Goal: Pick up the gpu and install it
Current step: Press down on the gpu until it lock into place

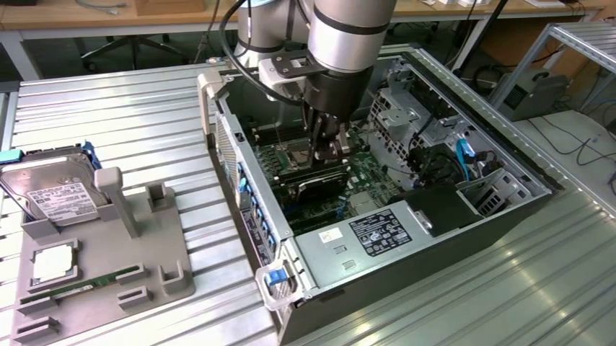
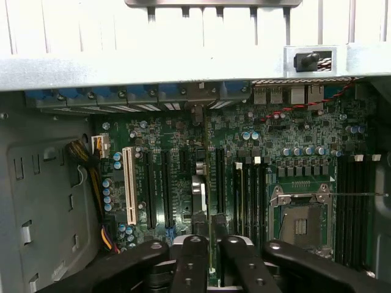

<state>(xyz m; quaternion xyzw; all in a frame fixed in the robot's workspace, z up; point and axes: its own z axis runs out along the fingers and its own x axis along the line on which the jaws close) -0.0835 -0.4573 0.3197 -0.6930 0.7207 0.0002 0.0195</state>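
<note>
Dark gpu (image 1: 321, 175) upright in claw (image 1: 328, 151), over motherboard (image 2: 293, 152).

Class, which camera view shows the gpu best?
The exterior view: the gpu shows its dark side below the claw, inside the case. The wrist view gives its thin edge.
</note>
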